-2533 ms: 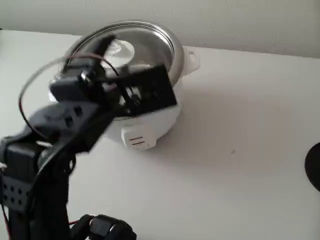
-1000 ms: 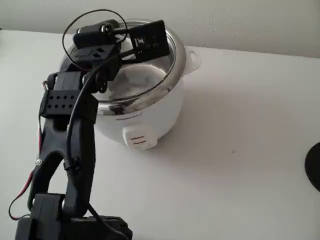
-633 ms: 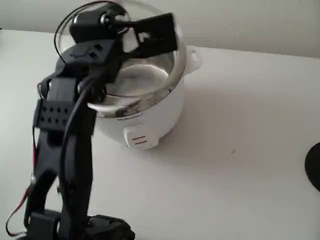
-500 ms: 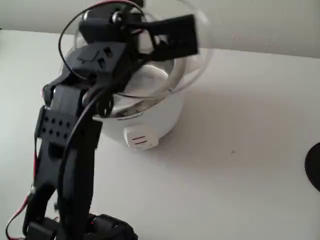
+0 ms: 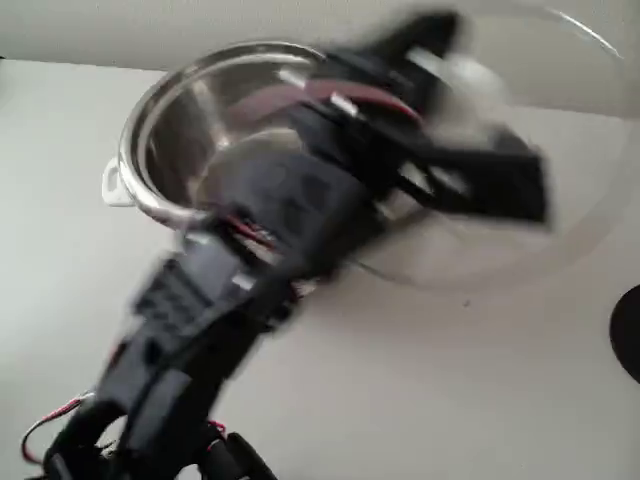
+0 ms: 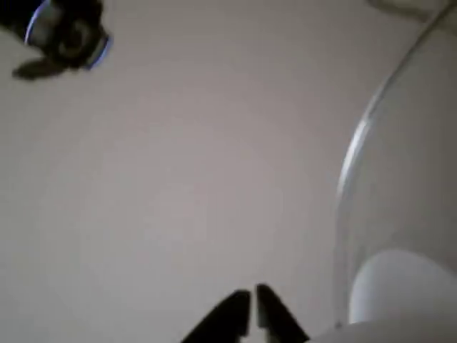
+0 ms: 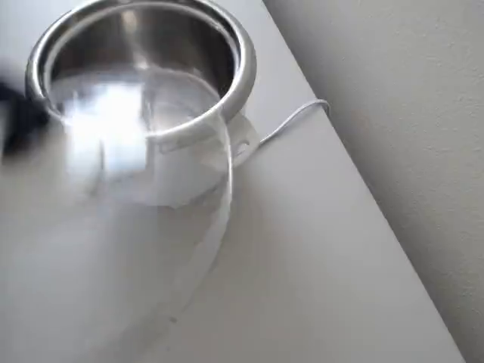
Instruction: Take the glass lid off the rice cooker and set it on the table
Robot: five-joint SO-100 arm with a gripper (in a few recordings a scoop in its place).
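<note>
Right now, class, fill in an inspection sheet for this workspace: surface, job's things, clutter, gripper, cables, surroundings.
Surface: plain white table, bare in the foreground.
Job's things: round clear glass lid off the pot, carried in the air right of the squat white rice cooker in the fixed view; shiny steel inner pot open.
Clutter: black round object at the table's right edge.
Gripper: black gripper, blurred; grip cannot be told.
Cables: red wires at the arm's base; thin white cord.
Surroundings: pale wall.

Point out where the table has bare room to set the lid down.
Bare white table lies in the fixed view right of the squat white rice cooker, up to the black round object. The lower left is crowded by the arm. The round clear glass lid hangs over that patch.
</note>
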